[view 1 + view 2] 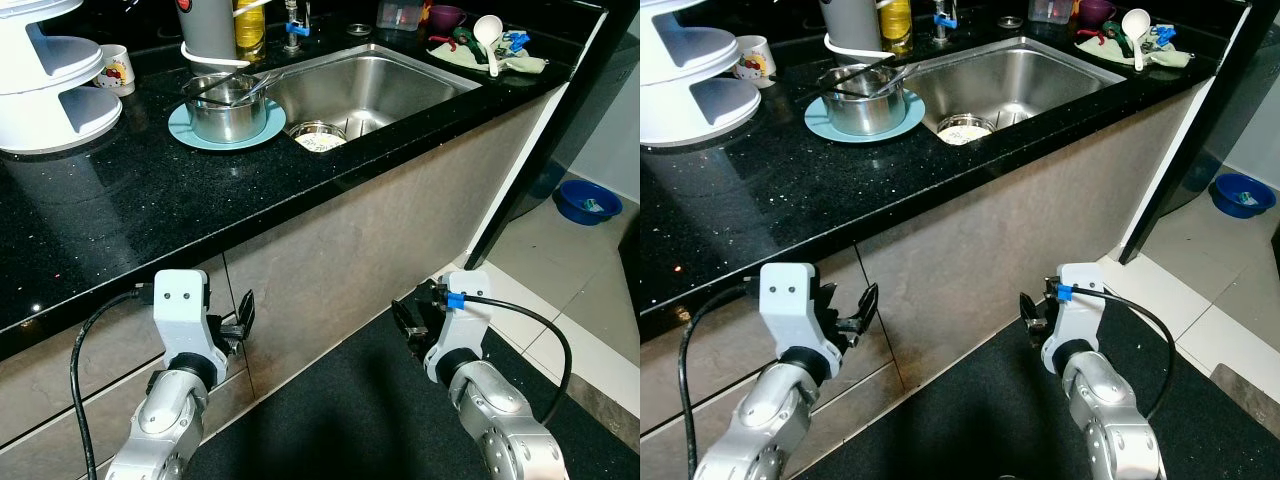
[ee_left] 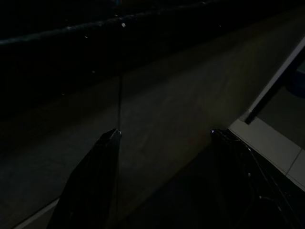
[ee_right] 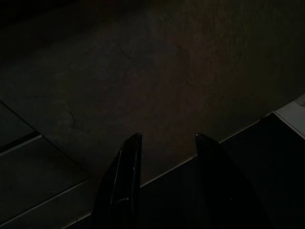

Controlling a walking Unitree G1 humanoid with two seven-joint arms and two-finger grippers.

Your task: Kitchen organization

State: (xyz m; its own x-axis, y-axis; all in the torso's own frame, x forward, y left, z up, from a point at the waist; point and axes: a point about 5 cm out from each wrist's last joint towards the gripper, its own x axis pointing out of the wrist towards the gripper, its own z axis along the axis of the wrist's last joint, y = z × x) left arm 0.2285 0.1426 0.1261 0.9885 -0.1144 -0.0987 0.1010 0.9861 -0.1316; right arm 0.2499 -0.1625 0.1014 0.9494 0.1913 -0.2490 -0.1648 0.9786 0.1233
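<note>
A steel pot with utensils across its rim stands on a light blue plate on the black counter, just left of the steel sink. A small dish lies in the sink. Both arms hang low, below the counter edge, facing the cabinet front. My left gripper is open, with its fingers spread wide and nothing between them. My right gripper is open too, its fingers apart and holding nothing.
A white tiered rack and a mug stand at the counter's left. A yellow bottle stands behind the pot. A white ladle lies on a cloth right of the sink. A blue bowl sits on the floor.
</note>
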